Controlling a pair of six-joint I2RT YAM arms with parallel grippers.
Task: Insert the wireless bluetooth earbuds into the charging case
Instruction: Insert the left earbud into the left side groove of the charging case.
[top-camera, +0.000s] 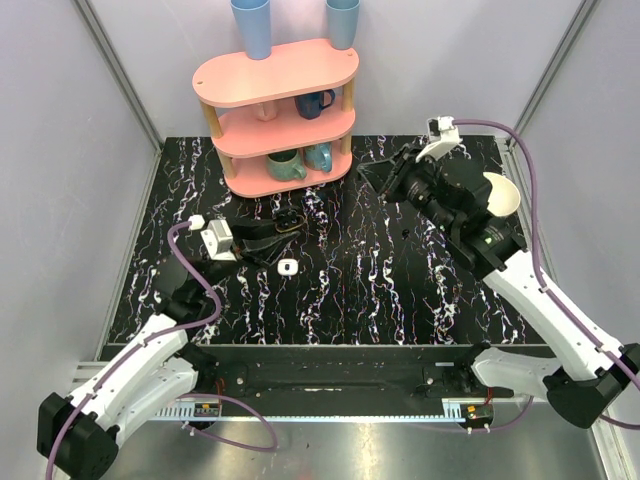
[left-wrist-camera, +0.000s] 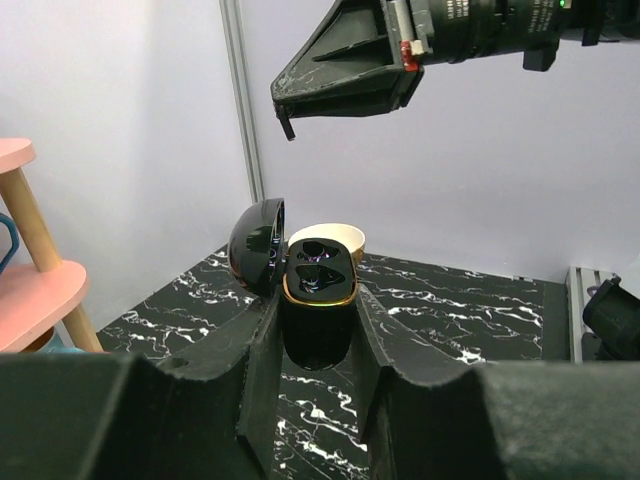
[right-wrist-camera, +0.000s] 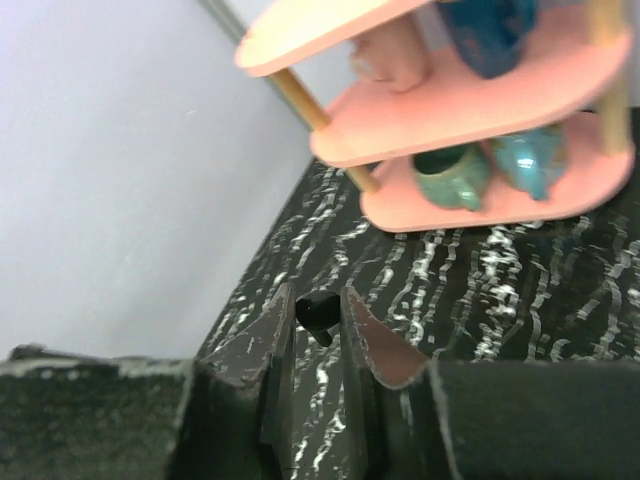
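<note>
Left claw (left-wrist-camera: 318, 302): clamped on the open charging case (left-wrist-camera: 316, 348)
Right claw (right-wrist-camera: 318, 298): pinching a small black piece (right-wrist-camera: 320, 314)
White square object: on counter (top-camera: 400, 295), just beside left claw

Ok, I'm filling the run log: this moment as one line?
left gripper: shut on charging case, lid open | right gripper: shut on small black piece, likely earbud, apart from case | insertion: not yet done

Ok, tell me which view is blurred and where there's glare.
Right wrist view: soft throughout, the pink shelf smeared. Left wrist view: sharp, faint glare on the glossy charging case. Top view: crisp, evenly lit.
</note>
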